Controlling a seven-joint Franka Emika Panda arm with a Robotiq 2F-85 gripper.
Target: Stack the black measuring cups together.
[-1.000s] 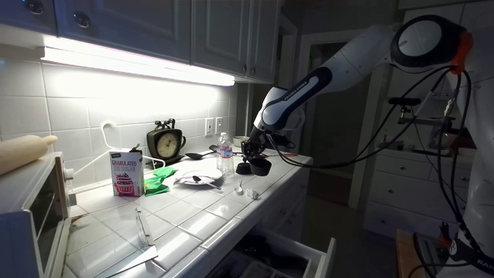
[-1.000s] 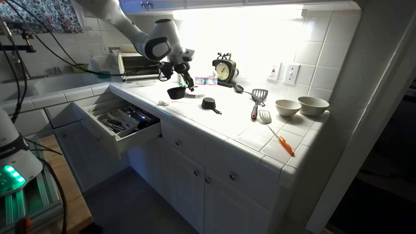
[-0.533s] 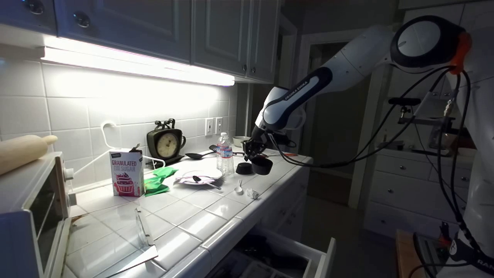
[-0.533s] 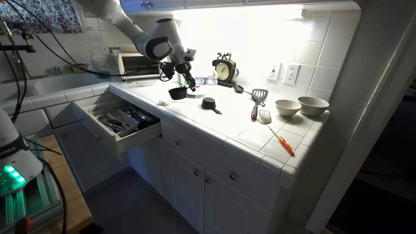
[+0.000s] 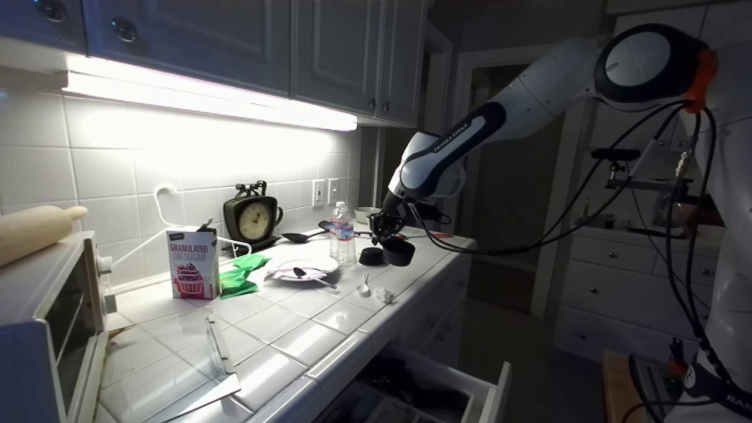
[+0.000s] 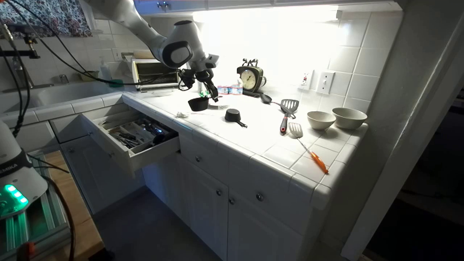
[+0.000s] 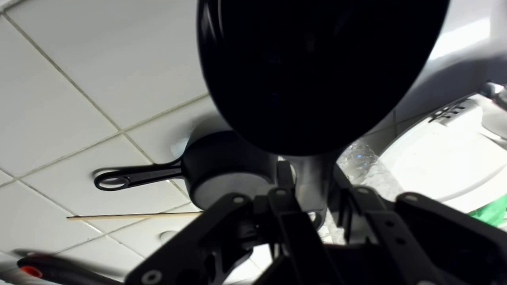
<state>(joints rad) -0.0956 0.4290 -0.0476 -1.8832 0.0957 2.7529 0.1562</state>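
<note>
One black measuring cup hangs above the counter, rim up and slightly tilted, in both exterior views. It fills the top of the wrist view. My gripper is shut on its handle; the gripper also shows in both exterior views. Another black measuring cup sits upside down on the counter, its handle toward the front edge. In the wrist view this cup is below and left of the held cup, partly hidden by it and by a finger. The two cups are apart.
Water bottles and a white plate stand close by. A small white spoon and crumpled wrapper lie near the edge. An open drawer juts out below. Turners and bowls lie farther along.
Between the oldest frames and the middle ones, my gripper and the held cup shift very slightly to the right in both exterior views. Since then nothing visibly moves; the lower cup stays put.
</note>
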